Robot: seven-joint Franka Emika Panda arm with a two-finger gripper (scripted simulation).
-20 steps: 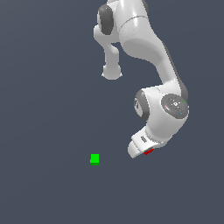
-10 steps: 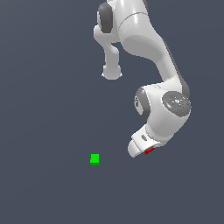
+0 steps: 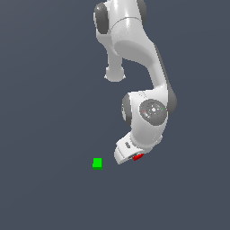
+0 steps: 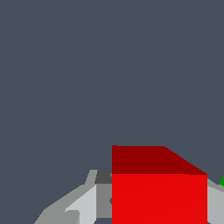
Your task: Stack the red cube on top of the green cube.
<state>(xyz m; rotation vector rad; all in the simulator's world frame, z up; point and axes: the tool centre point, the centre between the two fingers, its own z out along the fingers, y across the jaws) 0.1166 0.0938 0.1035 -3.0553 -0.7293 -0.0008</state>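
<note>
Tool (image 4: 159, 205) pinches the red cube (image 4: 159, 197); we should carry it slowly, level, right above the green cube (image 3: 97, 163).

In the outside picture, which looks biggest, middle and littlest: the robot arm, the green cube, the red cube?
1. Robot arm, by far.
2. Green cube.
3. Red cube, though only a sliver shows under the gripper, so its true size versus green is unsure.

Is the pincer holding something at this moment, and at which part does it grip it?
It appears to hold the red cube, which sits between the fingers of the pincer, gripped at two opposite side faces. Actual contact is not clearly visible.
</note>
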